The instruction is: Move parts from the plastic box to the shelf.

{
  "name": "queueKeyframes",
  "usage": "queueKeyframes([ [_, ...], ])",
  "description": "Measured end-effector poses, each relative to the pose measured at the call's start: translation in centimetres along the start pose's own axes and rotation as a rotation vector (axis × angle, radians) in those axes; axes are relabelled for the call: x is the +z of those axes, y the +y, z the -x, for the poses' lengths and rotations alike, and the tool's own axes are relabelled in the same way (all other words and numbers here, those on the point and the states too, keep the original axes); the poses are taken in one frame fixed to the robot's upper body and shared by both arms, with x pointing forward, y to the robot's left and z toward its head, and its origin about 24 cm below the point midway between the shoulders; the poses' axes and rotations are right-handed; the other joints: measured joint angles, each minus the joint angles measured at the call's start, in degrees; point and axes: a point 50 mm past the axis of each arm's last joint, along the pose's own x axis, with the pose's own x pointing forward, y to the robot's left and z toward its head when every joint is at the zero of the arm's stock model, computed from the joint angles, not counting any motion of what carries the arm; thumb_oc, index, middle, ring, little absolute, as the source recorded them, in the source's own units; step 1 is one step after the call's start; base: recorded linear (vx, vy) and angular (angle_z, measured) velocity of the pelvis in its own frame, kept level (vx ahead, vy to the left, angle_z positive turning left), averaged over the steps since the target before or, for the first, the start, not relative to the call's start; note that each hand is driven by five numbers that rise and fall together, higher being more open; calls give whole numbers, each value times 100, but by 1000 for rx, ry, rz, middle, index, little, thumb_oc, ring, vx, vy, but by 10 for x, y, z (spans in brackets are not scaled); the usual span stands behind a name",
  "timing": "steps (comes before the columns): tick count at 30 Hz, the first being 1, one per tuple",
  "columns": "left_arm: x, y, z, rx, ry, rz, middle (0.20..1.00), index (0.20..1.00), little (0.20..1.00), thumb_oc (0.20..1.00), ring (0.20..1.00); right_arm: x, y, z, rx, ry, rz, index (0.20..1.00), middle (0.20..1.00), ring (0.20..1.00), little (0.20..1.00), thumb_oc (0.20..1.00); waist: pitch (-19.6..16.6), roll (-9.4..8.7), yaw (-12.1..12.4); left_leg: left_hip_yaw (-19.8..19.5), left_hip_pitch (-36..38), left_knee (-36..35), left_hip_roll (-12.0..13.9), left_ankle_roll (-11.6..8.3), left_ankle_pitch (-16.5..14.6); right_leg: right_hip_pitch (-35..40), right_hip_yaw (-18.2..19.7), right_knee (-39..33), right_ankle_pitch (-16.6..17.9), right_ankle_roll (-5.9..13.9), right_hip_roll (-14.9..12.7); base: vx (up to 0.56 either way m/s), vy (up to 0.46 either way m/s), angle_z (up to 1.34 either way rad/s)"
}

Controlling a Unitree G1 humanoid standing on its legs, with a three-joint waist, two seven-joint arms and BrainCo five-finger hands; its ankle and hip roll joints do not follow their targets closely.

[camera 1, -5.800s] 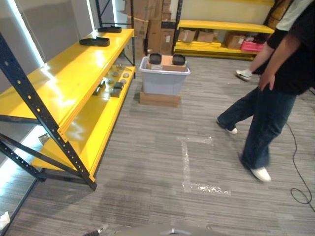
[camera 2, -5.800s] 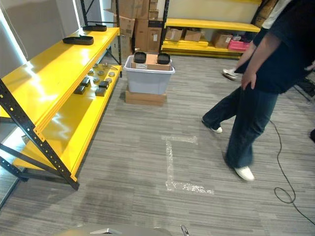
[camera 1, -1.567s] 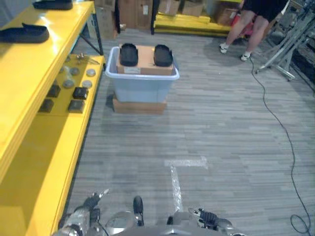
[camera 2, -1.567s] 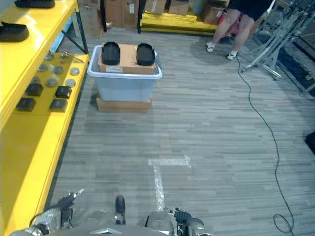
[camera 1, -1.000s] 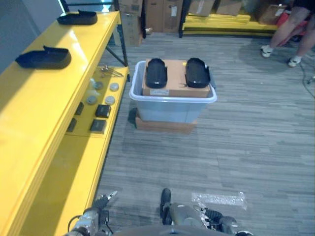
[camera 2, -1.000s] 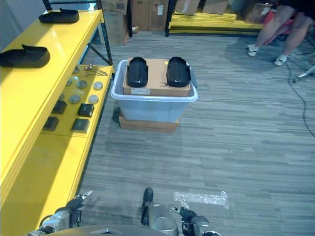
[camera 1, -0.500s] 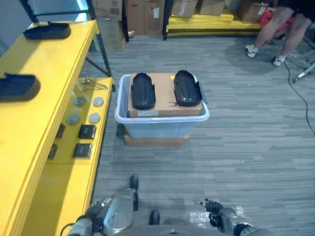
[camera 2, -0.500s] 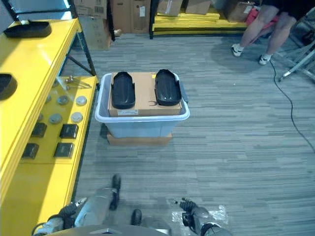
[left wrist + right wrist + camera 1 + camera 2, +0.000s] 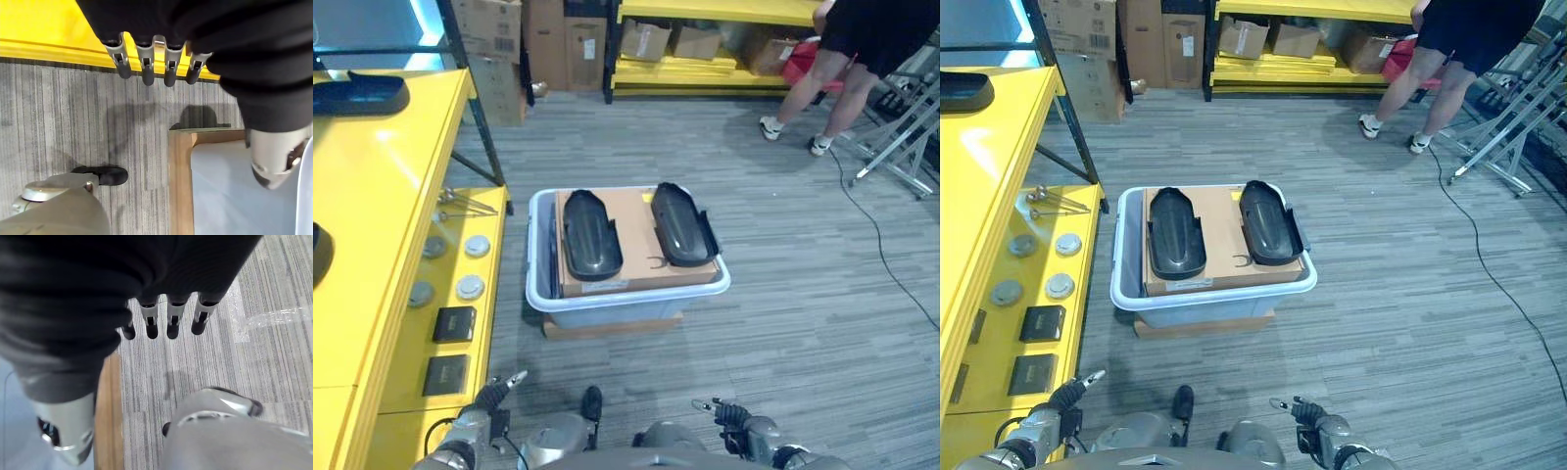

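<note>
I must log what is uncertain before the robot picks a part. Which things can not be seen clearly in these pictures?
- Plastic box inside: a cardboard box carrying two black parts covers it in the eye views.
- Part on the shelf: cut off by the left eye view's left edge.
- Person: upper body cut off by the top edge.
- Small round pieces on the lower shelf: too small to identify.

— What does your left hand [image 9: 195,29] look like?
— A black ribbed cover wraps my wrist and the back of the hand. Past its edge runs a row of silver fingers [image 9: 145,68], slotted, each with a dark rounded tip.
— And the thumb?
— A thick silver thumb [image 9: 274,156], set apart beside the fingers. My right hand [image 9: 98,284] is built the same.
</note>
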Motion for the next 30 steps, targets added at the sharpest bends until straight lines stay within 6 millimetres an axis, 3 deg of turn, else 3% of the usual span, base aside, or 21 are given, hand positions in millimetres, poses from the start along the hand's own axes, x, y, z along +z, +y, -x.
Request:
queueKeyframes([
  [2, 4, 0, -1, 1, -13, 20, 1000, 1000, 1000, 1000, 1000, -1, 1, 0, 1, -1, 0, 1000, 1000, 1000, 1000, 1000, 40, 100, -40, 1, 1, -98, 82, -330, -304, 36, 531, -1082, 614, 34, -31, 146, -270, 57],
  [3, 4, 2, 0, 7, -11, 37, 1000, 1000, 1000, 1000, 1000, -3, 3, 0, 5, -6, 0, 1000, 1000, 1000, 1000, 1000, 2, 3, -117, 23, -20, -36, 84, -569, -515, 88, 844, -1433, 813, 41, -29, 101, -185, 78],
  [4, 3, 6, 0, 16, -11, 49, 1000, 1000, 1000, 1000, 1000, -1, 5, 0, 9, -22, -1, 1000, 1000, 1000, 1000, 1000, -33, -80, -229, 7, -194, 266, 12, -559, -704, 127, 1044, -1660, 967, 67, -146, 163, -320, 101],
  [5, 2, 7, 0, 22, -11, 62, 1000, 1000, 1000, 1000, 1000, -2, 6, 0, 8, -27, -7, 1000, 1000, 1000, 1000, 1000, 21, -150, -175, 304, -233, 384, -21, 7, -178, 238, 1046, -1579, 1085, 184, -308, 144, -290, 72],
  [7, -10, 8, 3, 33, 7, 79, 1000, 1000, 1000, 1000, 1000, -2, 9, 0, 15, -37, -11, 1000, 1000, 1000, 1000, 1000, -72, -134, -90, 310, -190, 254, 4, -40, -178, 224, 997, -1602, 1143, 81, -273, 114, -252, 13],
  [10, -35, 3, 9, 25, 68, 75, 1000, 1000, 1000, 1000, 1000, 7, 12, 0, 20, -102, -10, 1000, 1000, 1000, 1000, 1000, -202, -119, -74, 212, -152, 69, 160, -180, -102, 333, 716, -2033, 1379, 154, -192, 65, -178, 6],
  [13, -49, 0, 13, 8, 104, 33, 1000, 1000, 1000, 1000, 1000, 22, 10, 6, -16, -246, -31, 1000, 1000, 1000, 1000, 1000, -294, -268, -148, 203, -164, -125, 324, -359, -41, 705, 274, -2687, 1999, 250, -94, 4, -108, 33],
  [15, -51, -5, 14, -19, 109, 14, 1000, 1000, 1000, 1000, 1000, 39, 0, 12, -72, -340, -27, 1000, 1000, 1000, 1000, 1000, -294, -274, -276, 448, -163, -238, 535, -438, -1, 707, 124, -2709, 2045, 196, 28, 20, -57, 28],
  [17, -48, -7, 14, -37, 87, -20, 1000, 1000, 1000, 1000, 1000, 70, -29, 27, -175, -487, -13, 1000, 1000, 1000, 1000, 1000, -288, -273, -393, 640, -159, -271, 702, -538, 71, 678, 28, -2707, 2027, 142, 136, 43, -26, 18],
  [21, -43, -5, 14, -33, 67, -32, 1000, 1000, 1000, 1000, 1000, 106, -72, 53, -314, -644, -29, 1000, 1000, 1000, 1000, 1000, -284, -271, -460, 650, -168, -279, 741, -571, 86, 663, 31, -2744, 1994, 109, 178, 37, 2, -1],
  [24, -41, 10, 14, 4, 62, -36, 1000, 1000, 1000, 1000, 1000, 135, -97, 74, -403, -770, -18, 1000, 1000, 1000, 1000, 1000, -257, -274, -511, 667, -172, -280, 750, -589, 95, 643, 65, -2747, 1986, 113, 187, 68, 18, -5],
  [30, -36, 19, 13, 15, 50, -31, 1000, 1000, 1000, 1000, 1000, 183, -103, 102, -410, -927, 48, 1000, 1000, 1000, 1000, 1000, -74, -154, -473, 673, -175, -279, 756, -644, 92, 624, 113, -2748, 1962, 131, 210, 55, 20, -3],
])
